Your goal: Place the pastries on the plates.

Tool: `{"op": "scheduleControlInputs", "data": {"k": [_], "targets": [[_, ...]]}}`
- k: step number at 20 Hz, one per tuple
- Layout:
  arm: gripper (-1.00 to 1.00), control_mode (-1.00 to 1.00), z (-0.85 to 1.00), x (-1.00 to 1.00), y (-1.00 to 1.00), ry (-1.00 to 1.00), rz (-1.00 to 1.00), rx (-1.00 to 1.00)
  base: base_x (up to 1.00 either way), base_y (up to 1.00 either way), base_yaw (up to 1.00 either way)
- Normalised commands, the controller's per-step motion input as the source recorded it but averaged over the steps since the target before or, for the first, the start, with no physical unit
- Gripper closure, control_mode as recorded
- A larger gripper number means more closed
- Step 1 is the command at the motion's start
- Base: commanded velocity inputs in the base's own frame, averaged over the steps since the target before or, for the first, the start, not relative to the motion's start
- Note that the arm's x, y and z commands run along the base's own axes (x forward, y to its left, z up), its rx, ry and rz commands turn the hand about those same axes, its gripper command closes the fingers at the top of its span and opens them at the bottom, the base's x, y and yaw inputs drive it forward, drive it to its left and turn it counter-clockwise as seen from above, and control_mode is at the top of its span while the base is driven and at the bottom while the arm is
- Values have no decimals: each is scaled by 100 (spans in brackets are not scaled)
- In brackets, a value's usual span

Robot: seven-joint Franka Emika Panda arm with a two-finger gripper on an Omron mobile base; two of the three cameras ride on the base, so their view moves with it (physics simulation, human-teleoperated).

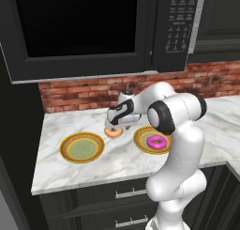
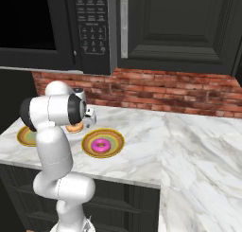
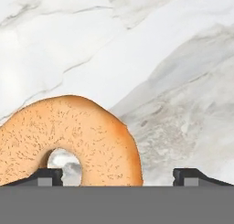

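Note:
A pale orange glazed pastry (image 1: 113, 132) (image 2: 74, 128) lies on the marble counter between the two plates. My gripper (image 1: 114, 126) (image 3: 119, 175) is lowered right over it and stands open. In the hand view the pastry (image 3: 91, 136) sits between the tips toward the left, with the left fingertip (image 3: 49, 175) at its hole and the right fingertip (image 3: 186, 175) apart from it. The pink-frosted pastry (image 1: 156, 141) (image 2: 100, 145) rests on the right plate (image 1: 140, 136) (image 2: 116, 137). Nothing lies on the left plate (image 1: 82, 148) (image 2: 26, 136).
A black microwave (image 1: 93, 27) hangs low over the counter, with a red brick backsplash (image 1: 75, 93) behind. The counter's front edge (image 1: 93, 183) runs just before the plates. Marble counter (image 2: 198, 150) stretches away to the right.

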Motion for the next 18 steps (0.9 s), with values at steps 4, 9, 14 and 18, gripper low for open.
{"op": "scheduleControlInputs", "data": {"k": [4,9,14,18], "targets": [[100,-100,-24,2,0,1,0,0,0,0,0],[100,-100,39,0,7,-1,0,1,0,0,0],[100,-100,29,-10,24,0,0,1,0,0,0],[100,-100,4,-28,36,0,0,0,0,0,0]]}}
